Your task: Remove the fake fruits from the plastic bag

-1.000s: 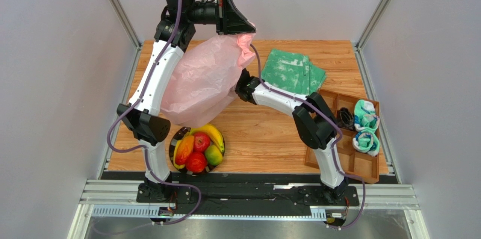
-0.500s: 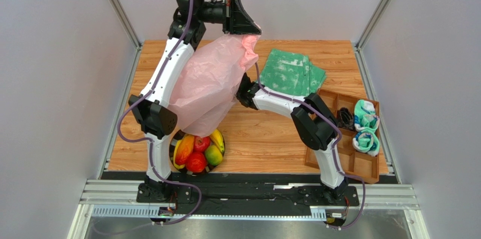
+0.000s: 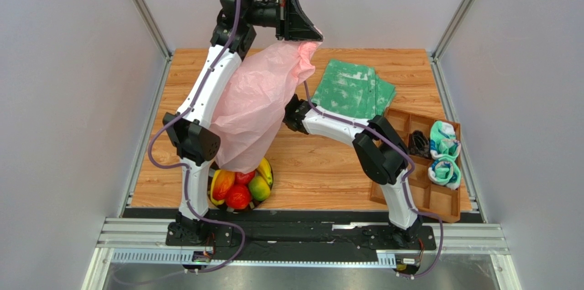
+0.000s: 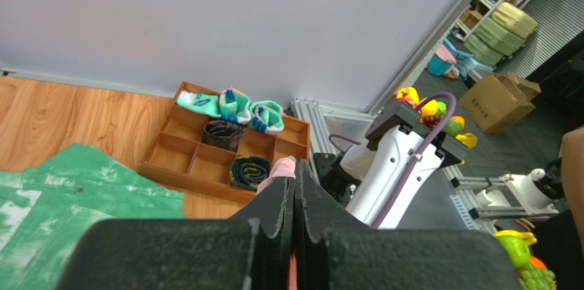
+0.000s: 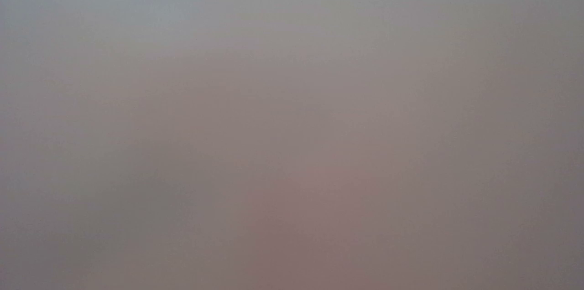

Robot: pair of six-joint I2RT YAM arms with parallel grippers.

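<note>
Up close, left hand (image 4: pixel 293 187) pinches the plastic bag (image 4: pixel 284 166); overhead, that bag hides right hand's opening.

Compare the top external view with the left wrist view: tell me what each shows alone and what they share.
Top external only: the fake fruits piled at the near left of the table, the whole plastic bag hanging, and both arms. Left wrist only: a cardboard box and shelves beyond the table. Both: the left hand shut on the bag's pink top, the green cloth, and the wooden tray holding socks.
</note>
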